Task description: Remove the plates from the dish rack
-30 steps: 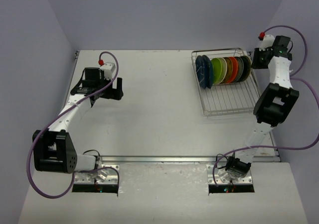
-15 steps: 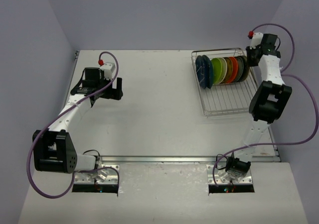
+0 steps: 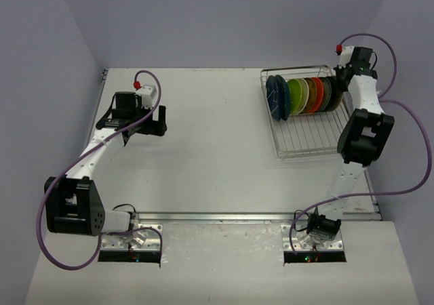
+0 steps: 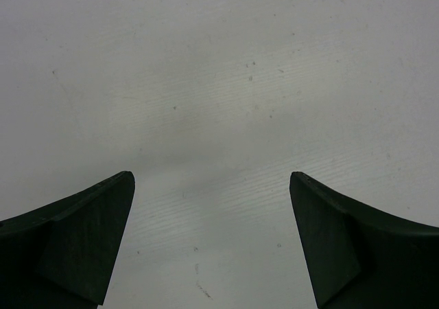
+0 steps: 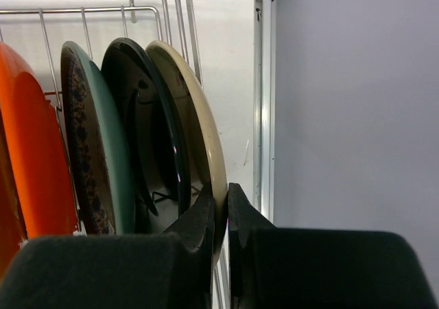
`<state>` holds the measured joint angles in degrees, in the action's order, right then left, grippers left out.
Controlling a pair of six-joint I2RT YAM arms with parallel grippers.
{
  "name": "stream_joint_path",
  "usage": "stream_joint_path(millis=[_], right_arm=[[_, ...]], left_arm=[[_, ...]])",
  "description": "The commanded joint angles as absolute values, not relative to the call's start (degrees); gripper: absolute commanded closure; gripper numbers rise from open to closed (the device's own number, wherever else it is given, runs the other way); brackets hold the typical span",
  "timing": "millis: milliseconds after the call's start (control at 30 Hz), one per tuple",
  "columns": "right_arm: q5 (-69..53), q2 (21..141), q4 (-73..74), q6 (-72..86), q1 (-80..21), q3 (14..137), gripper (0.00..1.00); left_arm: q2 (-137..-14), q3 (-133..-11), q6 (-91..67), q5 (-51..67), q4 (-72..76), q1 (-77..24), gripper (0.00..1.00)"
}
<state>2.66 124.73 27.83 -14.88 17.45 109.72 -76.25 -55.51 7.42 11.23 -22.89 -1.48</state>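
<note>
The silver wire dish rack (image 3: 308, 153) stands at the table's back right with a row of upright plates (image 3: 305, 96), a dark blue one (image 3: 277, 97) at the left end. My right gripper (image 3: 338, 81) is at the row's right end. In the right wrist view it (image 5: 221, 200) is shut on the rim of the last, beige plate (image 5: 195, 110), which stands in the rack next to a black plate (image 5: 147, 130), a teal one (image 5: 110, 158) and an orange one (image 5: 31, 151). My left gripper (image 3: 157, 122) is open and empty over bare table (image 4: 212, 178).
The rack's raised wire end (image 5: 175, 14) rises just behind the gripped plate. The table's right edge rail (image 5: 264, 82) and the purple wall (image 5: 357, 117) are close on the right. Purple cables loop from both arms.
My right wrist has moved left from beside the rack to the right end of the plate row. The left arm has not moved.
</note>
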Motion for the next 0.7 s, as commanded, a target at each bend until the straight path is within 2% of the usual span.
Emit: stream_joint_path(millis=[0, 133, 667], right_arm=[[2.17, 122.27, 25.78, -15.06, 17.14, 108.65, 1.0], [2.09, 118.59, 25.63, -14.85, 16.99, 107.2, 1.0], [5.79, 104.54, 22.37, -19.9, 12.61, 105.24, 1.0]], left_arm=[[-76.61, -56.4, 7.06, 10.6, -20.57, -1.67, 0.05], [-76.88, -57.08, 6.62, 9.75, -20.86, -1.67, 0.0], [-78.07, -61.79, 6.16, 6.0, -23.8, -1.61, 0.0]])
